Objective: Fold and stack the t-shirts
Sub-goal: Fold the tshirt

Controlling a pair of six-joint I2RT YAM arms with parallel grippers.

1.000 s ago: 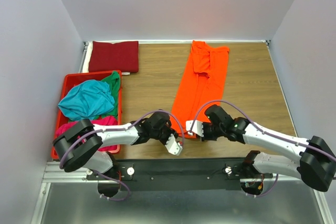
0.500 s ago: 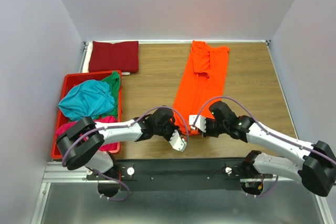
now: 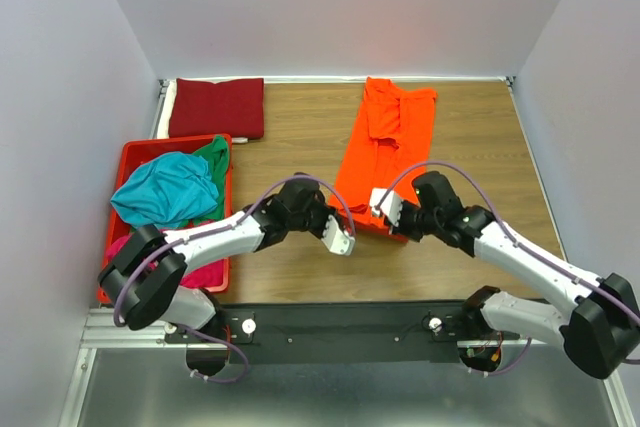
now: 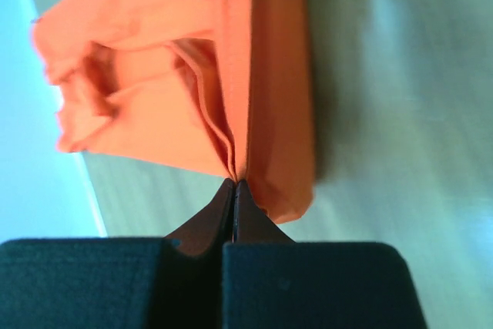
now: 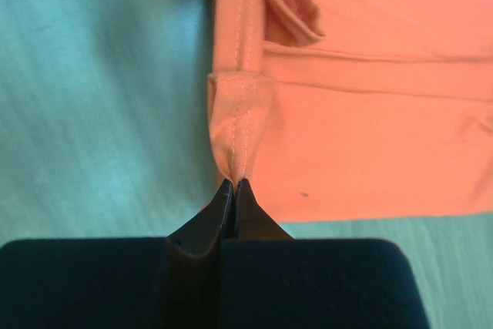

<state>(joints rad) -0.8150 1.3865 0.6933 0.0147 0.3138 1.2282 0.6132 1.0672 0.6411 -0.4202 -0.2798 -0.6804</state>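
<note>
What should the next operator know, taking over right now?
Left gripper: fingers shut on the near-left hem corner of the bright orange cloth t-shirt.
Right gripper: shut on its near-right corner.
It lies as a long narrow strip on the wooden table, sides folded in.
Done: dark red cloth t-shirt folded at the far-left corner.
Left: fold the orange one crosswise, stack it; teal t-shirt, green t-shirt and magenta t-shirt lie crumpled in the red plastic crate.
</note>
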